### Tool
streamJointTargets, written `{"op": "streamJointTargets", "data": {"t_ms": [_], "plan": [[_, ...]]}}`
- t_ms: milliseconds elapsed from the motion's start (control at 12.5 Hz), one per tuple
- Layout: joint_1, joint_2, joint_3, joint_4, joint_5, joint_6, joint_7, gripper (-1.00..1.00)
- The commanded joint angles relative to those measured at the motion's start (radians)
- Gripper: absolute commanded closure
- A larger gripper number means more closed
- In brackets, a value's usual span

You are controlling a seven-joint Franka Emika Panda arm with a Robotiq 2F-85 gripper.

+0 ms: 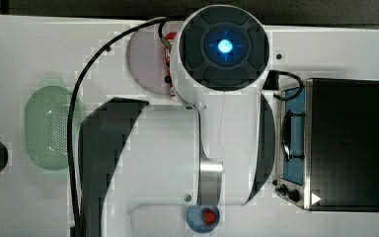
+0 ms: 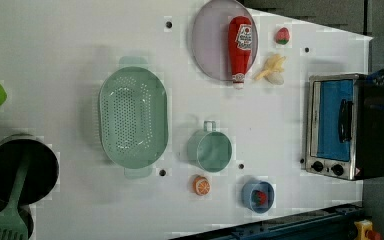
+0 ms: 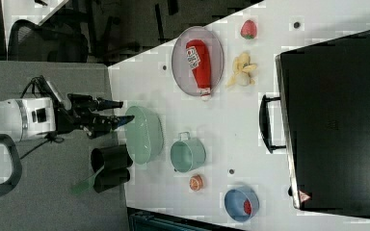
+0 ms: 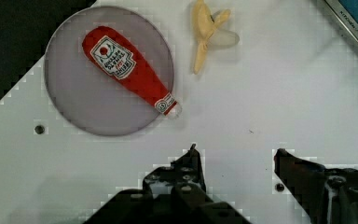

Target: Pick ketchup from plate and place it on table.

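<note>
Ketchup lies flat on plate; gripper, jaws spread and empty, probably should straddle its narrow width.

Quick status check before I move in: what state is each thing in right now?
ketchup: lying flat on the plate, cap past the rim
gripper: open, empty, above the table
toaster oven: door shut
green cup: upright, empty
colander: empty
blue bowl: holds a strawberry

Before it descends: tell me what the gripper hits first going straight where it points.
Probably bare table: the open gripper frames empty white surface, with the ketchup on the plate off to one side.
</note>
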Motion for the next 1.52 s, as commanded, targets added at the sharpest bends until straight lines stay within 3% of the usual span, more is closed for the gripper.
{"op": "streamJointTargets", "data": {"t_ms": [80, 240, 720, 1120, 1520], "plan": [[-0.104, -0.205, 0.016, -0.088, 0.022, -0.201, 0.034, -0.58], [-0.101, -0.195, 0.022, -0.088, 0.022, -0.198, 0.027, -1.00], [-0.088, -0.062, 0.067, -0.086, 0.022, -0.103, 0.017, -1.00], [-0.079, 0.101, 0.119, -0.082, 0.022, 0.093, -0.020, -1.00], [-0.075, 0.267, 0.136, -0.068, 0.022, 0.251, -0.295, -1.00]]}}
